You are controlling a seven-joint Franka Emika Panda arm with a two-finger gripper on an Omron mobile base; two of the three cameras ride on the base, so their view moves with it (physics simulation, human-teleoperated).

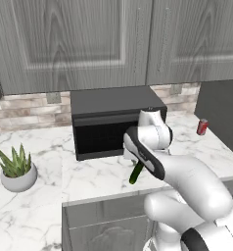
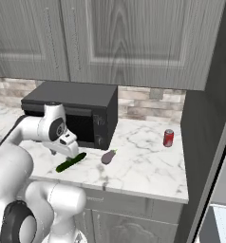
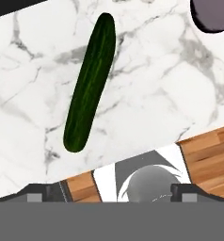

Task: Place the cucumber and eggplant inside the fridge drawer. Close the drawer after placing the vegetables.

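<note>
The cucumber (image 3: 90,82), slim and dark green, lies flat on the marble counter; its lower end shows past my forearm (image 1: 136,172), and it sits near the counter's front edge (image 2: 70,162). To its right lies the small greyish-purple eggplant (image 2: 108,156), whose edge shows in the hand view's top right corner (image 3: 212,14). My gripper (image 2: 68,148) hangs a little above the cucumber, open and holding nothing. Its fingertips (image 3: 112,194) stand wide apart over the counter's front edge, short of the cucumber. A pale corner at the lower right may be the fridge drawer (image 2: 221,225).
A black microwave (image 2: 81,111) stands at the back, close behind my hand. A red soda can (image 2: 168,138) is on the right of the counter, beside the dark fridge side (image 2: 200,142). A potted plant (image 1: 16,171) sits at the left. Upper cabinets hang overhead.
</note>
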